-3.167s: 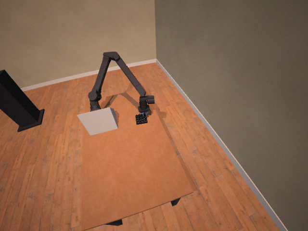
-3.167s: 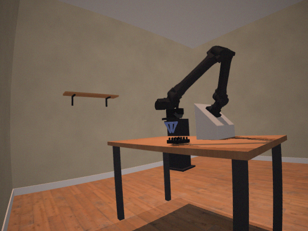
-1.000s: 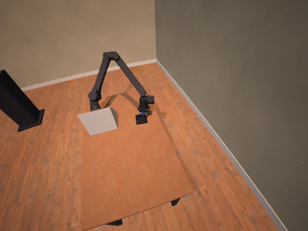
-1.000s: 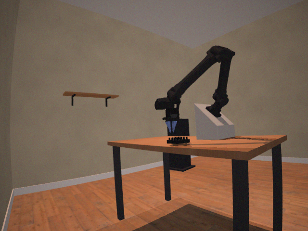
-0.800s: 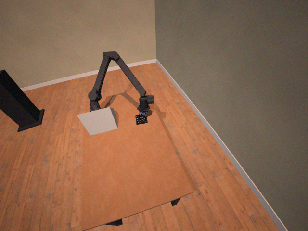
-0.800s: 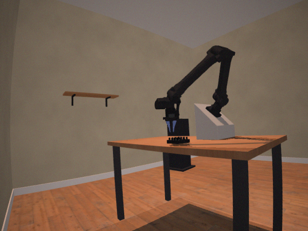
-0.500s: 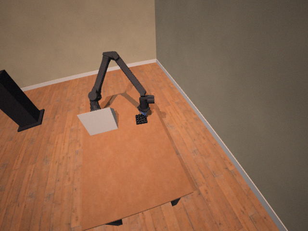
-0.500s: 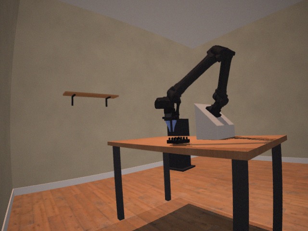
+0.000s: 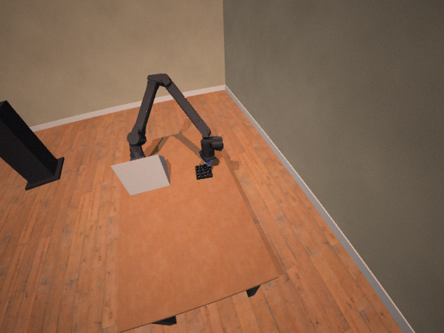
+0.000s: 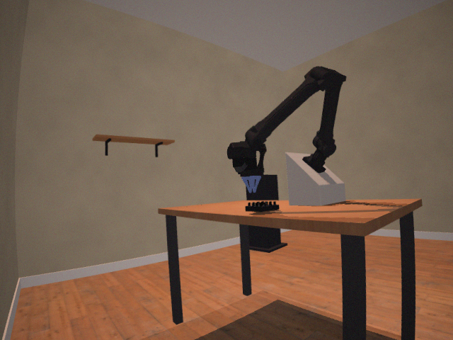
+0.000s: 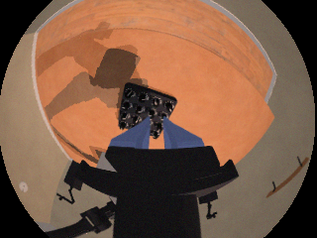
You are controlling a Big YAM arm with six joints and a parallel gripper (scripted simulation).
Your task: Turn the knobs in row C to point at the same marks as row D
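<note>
Above the knob box (image 9: 203, 172) (image 10: 262, 208) (image 11: 147, 110), the slightly parted, empty claw (image 9: 208, 163) (image 10: 252, 191) (image 11: 157, 120) could, if lowered off-centre, twist a neighbouring knob off its mark.

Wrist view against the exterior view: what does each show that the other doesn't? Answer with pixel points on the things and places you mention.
Only the wrist view shows the knob box (image 9: 203, 172) (image 10: 262, 207) (image 11: 148, 110) from above, with its knobs spread in rows and a gap between the blue fingertips.

Only the exterior view shows the table's legs (image 10: 174, 270), the ceiling (image 10: 277, 32) and the height left between the gripper (image 9: 208, 164) (image 10: 252, 192) (image 11: 157, 120) and the knobs.

Both show the knob box, the gripper's blue fingers and the wall shelf (image 10: 133, 139) (image 11: 288, 178).
</note>
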